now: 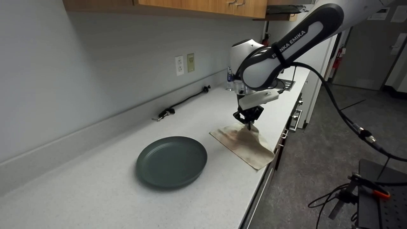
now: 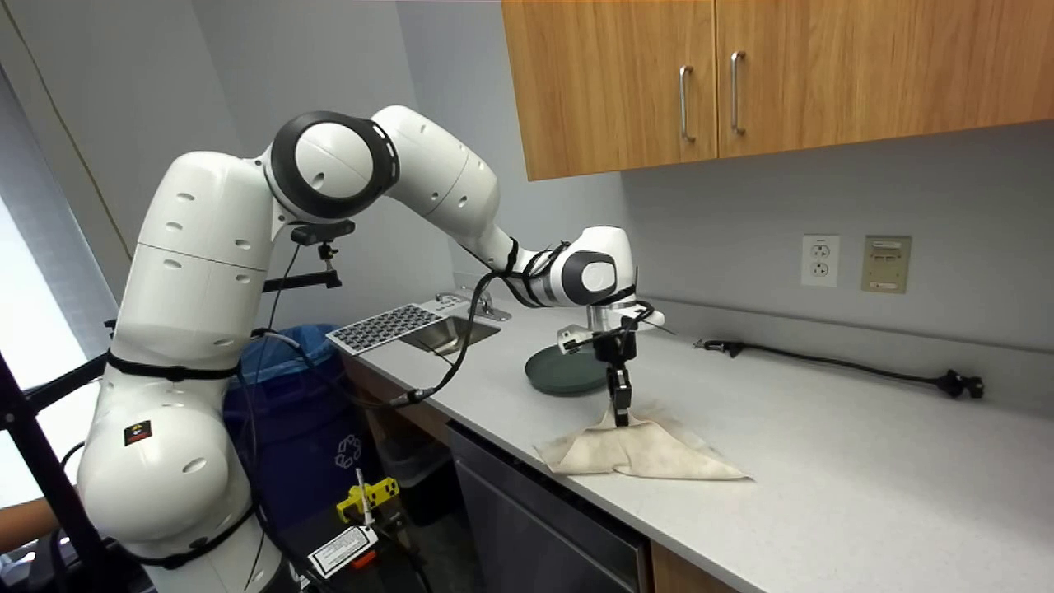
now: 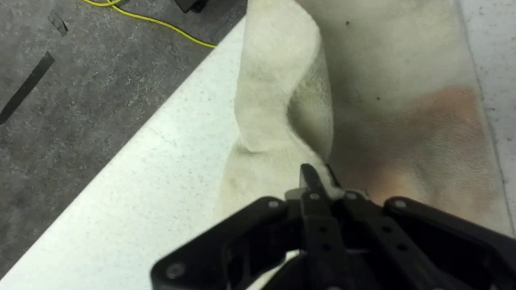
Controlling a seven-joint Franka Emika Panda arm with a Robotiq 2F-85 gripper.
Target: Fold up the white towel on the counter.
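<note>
The off-white towel [image 1: 246, 146] is laid on the pale counter [image 1: 105, 197], close beside its front edge, and a raised fold of it is pinched by the gripper [image 2: 622, 418] between closely set fingertips [image 3: 311, 177]. In the wrist view the cloth is curled upward at eleven o'clock from the grip and stained reddish at two o'clock.

In an exterior view the dark green plate [image 1: 171, 162] is placed at nine o'clock from the towel, apart from it; its shallow, low-rimmed inside is shown as a plain surface. Toward twelve o'clock a white and blue can [image 1: 229, 79] is partly hidden by the arm [image 1: 260, 73], and what is held in it cannot be told.

In an exterior view the sink [image 2: 443, 333] is set at ten o'clock from the towel, with a patterned panel [image 2: 387, 328] beside its basin. At nine o'clock, below counter height, a blue recycling bin [image 2: 317, 445] is lined with a blue bag [image 2: 306, 343]; its contents are hidden.
</note>
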